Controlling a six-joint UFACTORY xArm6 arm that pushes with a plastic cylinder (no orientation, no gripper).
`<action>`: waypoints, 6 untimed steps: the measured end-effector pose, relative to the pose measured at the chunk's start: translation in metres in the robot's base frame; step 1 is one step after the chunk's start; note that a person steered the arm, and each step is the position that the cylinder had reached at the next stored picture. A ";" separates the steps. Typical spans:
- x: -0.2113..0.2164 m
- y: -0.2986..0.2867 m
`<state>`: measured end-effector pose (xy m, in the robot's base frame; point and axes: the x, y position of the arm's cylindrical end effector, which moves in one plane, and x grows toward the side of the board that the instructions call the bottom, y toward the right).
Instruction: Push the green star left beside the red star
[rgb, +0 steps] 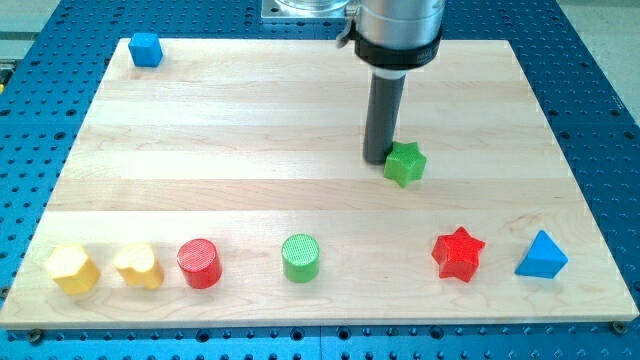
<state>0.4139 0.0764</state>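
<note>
The green star (404, 164) lies on the wooden board right of centre, above and left of the red star (458, 254), which sits near the view's bottom right. My tip (377, 158) is at the green star's upper left side, touching or almost touching it. The dark rod rises from there to the grey arm body at the view's top.
Along the view's bottom edge lie two yellow blocks (71, 268) (138, 265), a red cylinder (199, 263), a green cylinder (301, 257) and a blue triangle (542, 255). A blue cube (146, 49) sits at the top left corner of the board (250, 140).
</note>
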 end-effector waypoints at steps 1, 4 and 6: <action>-0.021 0.014; 0.052 0.027; 0.050 -0.001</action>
<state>0.4639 0.0754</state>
